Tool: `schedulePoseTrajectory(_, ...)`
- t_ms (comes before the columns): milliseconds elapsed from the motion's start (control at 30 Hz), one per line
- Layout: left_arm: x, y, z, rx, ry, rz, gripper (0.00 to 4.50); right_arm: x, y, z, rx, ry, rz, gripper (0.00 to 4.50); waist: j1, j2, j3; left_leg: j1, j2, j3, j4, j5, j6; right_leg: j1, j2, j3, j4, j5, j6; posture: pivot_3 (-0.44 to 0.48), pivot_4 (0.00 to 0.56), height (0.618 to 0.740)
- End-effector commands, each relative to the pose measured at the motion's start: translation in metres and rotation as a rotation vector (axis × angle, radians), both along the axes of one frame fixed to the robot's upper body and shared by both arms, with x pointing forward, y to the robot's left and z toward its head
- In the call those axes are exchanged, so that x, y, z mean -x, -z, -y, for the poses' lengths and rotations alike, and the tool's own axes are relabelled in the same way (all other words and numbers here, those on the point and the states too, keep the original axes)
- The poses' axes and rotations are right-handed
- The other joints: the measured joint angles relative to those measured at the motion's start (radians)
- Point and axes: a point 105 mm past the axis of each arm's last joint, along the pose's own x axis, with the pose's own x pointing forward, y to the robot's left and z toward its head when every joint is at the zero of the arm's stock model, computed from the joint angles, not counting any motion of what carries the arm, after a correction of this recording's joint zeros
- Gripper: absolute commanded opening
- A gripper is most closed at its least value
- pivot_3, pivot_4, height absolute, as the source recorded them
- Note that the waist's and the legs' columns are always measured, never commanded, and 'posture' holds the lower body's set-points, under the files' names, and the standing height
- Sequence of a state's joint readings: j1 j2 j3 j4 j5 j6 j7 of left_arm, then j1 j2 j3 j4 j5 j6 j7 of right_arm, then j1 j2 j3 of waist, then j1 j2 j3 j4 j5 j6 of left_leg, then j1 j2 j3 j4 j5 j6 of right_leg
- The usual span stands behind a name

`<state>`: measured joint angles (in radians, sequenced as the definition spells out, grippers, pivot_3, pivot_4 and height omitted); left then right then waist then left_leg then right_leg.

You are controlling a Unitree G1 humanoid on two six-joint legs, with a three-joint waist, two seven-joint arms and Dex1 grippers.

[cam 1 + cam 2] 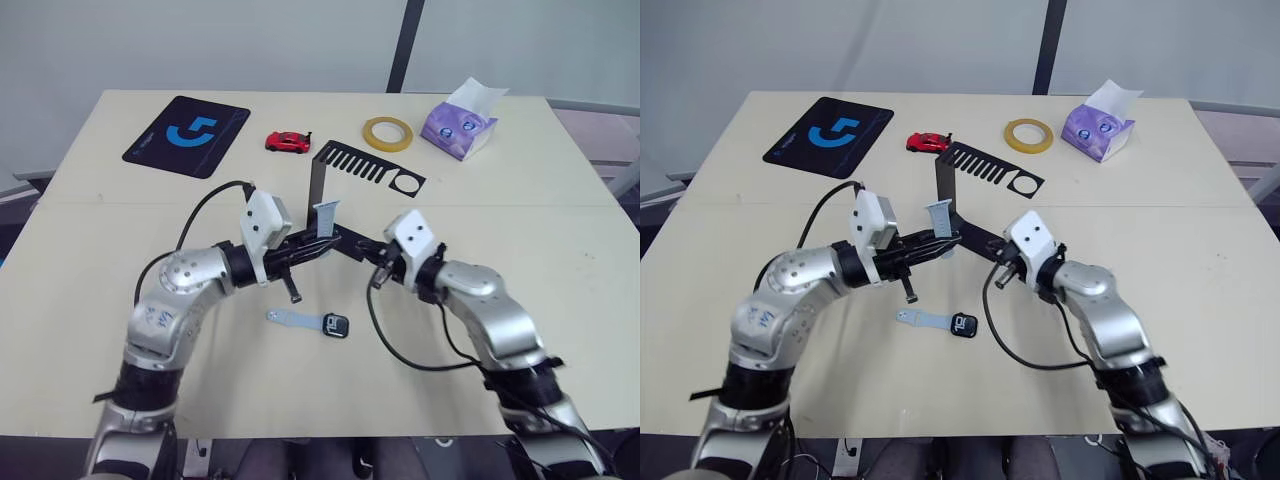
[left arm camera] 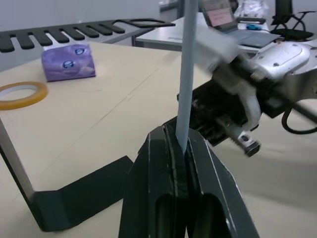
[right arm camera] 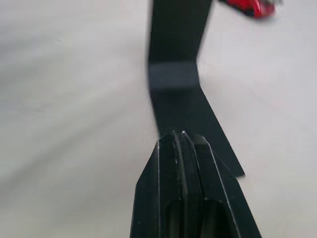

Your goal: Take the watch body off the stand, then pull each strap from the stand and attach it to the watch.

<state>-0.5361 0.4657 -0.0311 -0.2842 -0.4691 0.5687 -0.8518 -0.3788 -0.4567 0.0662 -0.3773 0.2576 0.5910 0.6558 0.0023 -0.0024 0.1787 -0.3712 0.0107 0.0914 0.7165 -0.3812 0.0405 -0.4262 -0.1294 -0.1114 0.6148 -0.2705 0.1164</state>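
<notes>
On our pale table (image 1: 560, 200), the watch (image 1: 336, 326) lies flat with one strap (image 1: 293, 319) on. Our left gripper (image 1: 322, 243) pinches the second strap (image 1: 327, 220) tight to pull it free, while our right gripper (image 1: 352, 247), fingers closed together, moves near the stand (image 1: 330, 180) foot.

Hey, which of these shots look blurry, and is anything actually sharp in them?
Left wrist view: the right gripper's arm is smeared, while the strap and the left gripper are sharp. Right wrist view: the stand and toy car are soft. Both eye views: crisp except for the blurred right arm.
</notes>
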Motion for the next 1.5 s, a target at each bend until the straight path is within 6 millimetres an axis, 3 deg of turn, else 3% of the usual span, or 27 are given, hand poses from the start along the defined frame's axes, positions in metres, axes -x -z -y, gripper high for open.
schedulePoseTrajectory(33, 0.017, -0.008, 0.004, 0.017, 0.205, -0.050, 0.00, 0.045, -0.030, 0.004, -0.134, -0.136, -0.006, 0.87, -0.001, 0.000, 0.000, 0.000, 0.000, 0.000, 0.000, 0.000, 0.000, 0.001, 0.000, 0.000, -0.001, 0.000, 0.000, 0.000, 0.150, 0.738)
schedulePoseTrajectory(133, 0.021, -0.011, 0.009, 0.033, 0.304, -0.101, 0.00, 0.072, -0.037, 0.013, -0.243, -0.193, -0.081, 2.31, 0.003, 0.000, 0.000, 0.000, 0.000, -0.001, 0.000, 0.000, 0.000, 0.002, 0.000, -0.001, -0.003, 0.000, 0.000, 0.000, 0.150, 0.738)
schedulePoseTrajectory(167, 0.021, -0.011, 0.012, 0.035, 0.324, -0.107, 0.00, 0.078, -0.038, 0.016, -0.267, -0.196, -0.103, 2.66, 0.004, 0.000, 0.000, 0.000, 0.000, 0.000, 0.000, 0.000, 0.000, 0.002, 0.001, -0.001, -0.003, 0.000, 0.000, 0.000, 0.150, 0.738)
schedulePoseTrajectory(233, 0.021, -0.011, 0.019, 0.035, 0.353, -0.108, 0.00, 0.087, -0.043, 0.018, -0.322, -0.211, -0.133, 3.78, 0.003, 0.000, 0.000, 0.001, 0.000, 0.000, 0.000, 0.000, 0.000, 0.003, 0.001, -0.001, -0.003, 0.000, 0.000, 0.000, 0.150, 0.738)
schedulePoseTrajectory(300, 0.023, -0.010, 0.024, 0.039, 0.378, -0.114, 0.00, 0.093, -0.050, 0.014, -0.386, -0.237, -0.153, 4.44, 0.000, 0.000, 0.000, 0.002, 0.000, 0.000, -0.001, 0.000, 0.000, 0.003, 0.001, 0.000, -0.003, 0.000, 0.000, 0.000, 0.150, 0.738)
schedulePoseTrajectory(433, 0.026, -0.006, 0.037, 0.061, 0.428, -0.122, 0.00, 0.097, -0.072, 0.000, -0.572, -0.281, -0.165, 4.44, -0.004, 0.000, 0.000, 0.002, 0.001, 0.000, -0.001, 0.000, 0.000, 0.003, 0.001, 0.000, -0.003, 0.000, 0.000, 0.000, 0.150, 0.738)
schedulePoseTrajectory(567, 0.030, -0.007, 0.047, 0.093, 0.452, -0.118, 0.00, 0.089, -0.080, -0.005, -0.633, -0.252, -0.180, 4.44, 0.000, 0.000, 0.000, 0.002, 0.000, 0.000, -0.001, 0.000, 0.000, 0.003, 0.001, 0.001, -0.003, 0.000, 0.000, 0.000, 0.150, 0.738)
schedulePoseTrajectory(1067, 0.029, -0.009, 0.047, 0.100, 0.438, -0.136, 0.00, 0.082, -0.081, -0.020, -0.575, -0.271, -0.193, 4.44, 0.001, 0.000, 0.000, 0.001, 0.000, 0.000, -0.001, 0.000, 0.001, 0.003, 0.001, 0.000, -0.004, 0.000, 0.001, 0.000, 0.150, 0.738)
schedulePoseTrajectory(1167, 0.029, -0.009, 0.047, 0.097, 0.434, -0.134, 0.00, 0.082, -0.080, -0.021, -0.570, -0.283, -0.194, 3.76, 0.001, 0.000, 0.000, 0.001, 0.000, 0.000, -0.001, 0.000, 0.001, 0.003, 0.001, 0.000, -0.004, 0.000, 0.001, 0.000, 0.150, 0.738)
schedulePoseTrajectory(1500, 0.030, -0.009, 0.048, 0.094, 0.430, -0.128, 0.00, 0.080, -0.082, -0.021, -0.574, -0.289, -0.183, 3.76, 0.001, 0.000, 0.000, 0.001, 0.000, 0.000, -0.001, 0.000, 0.001, 0.003, 0.000, 0.000, -0.004, 0.000, 0.001, 0.000, 0.150, 0.738)
